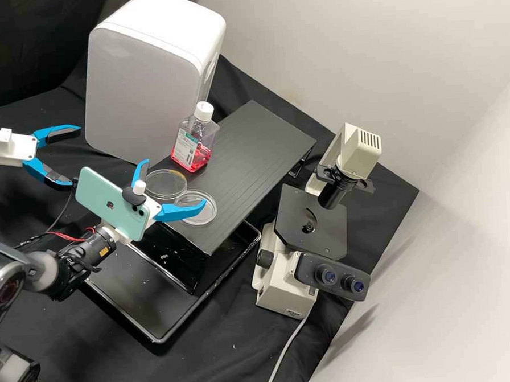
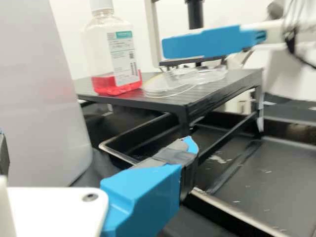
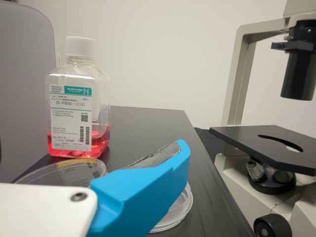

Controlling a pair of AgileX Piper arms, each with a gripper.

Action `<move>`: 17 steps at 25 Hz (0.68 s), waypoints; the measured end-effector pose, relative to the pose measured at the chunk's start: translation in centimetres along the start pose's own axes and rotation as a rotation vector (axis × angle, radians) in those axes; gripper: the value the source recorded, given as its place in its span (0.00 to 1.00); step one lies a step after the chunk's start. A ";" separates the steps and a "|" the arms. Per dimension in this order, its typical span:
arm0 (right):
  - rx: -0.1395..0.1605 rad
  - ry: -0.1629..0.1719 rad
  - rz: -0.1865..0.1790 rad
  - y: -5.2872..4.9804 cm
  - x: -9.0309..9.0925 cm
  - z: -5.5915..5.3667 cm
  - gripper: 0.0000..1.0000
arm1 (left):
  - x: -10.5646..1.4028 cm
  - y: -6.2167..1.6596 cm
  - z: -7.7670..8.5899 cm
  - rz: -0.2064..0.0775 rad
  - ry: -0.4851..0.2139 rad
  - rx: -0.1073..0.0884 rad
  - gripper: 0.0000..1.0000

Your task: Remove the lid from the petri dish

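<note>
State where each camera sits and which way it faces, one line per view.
High view: fixed above, looking down on the bench; left gripper and right gripper show.
Left wrist view: beside the white box, facing the platform; its blue finger shows.
Right wrist view: low over the platform, facing the microscope; its blue finger shows.
Shared: both wrist views show the bottle and petri dishes.

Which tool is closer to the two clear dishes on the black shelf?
Right. The right tool sits over the clear dishes; the left tool hangs beside the white box.
</note>
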 end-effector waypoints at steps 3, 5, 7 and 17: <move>0.000 -0.003 0.004 0.2 -0.6 0.1 1.00 | -0.1 -0.06 0.3 0.007 0.047 0.079 1.00; -0.001 -0.006 0.001 0.2 -1.1 0.3 1.00 | -0.3 0.11 0.5 0.014 0.054 0.117 1.00; 0.023 -0.024 0.005 0.0 -1.7 0.2 1.00 | -0.4 0.48 0.6 0.028 0.054 0.122 1.00; 0.072 -0.059 -0.007 -0.6 -4.2 0.1 1.00 | -0.4 0.53 0.6 0.030 0.054 0.122 1.00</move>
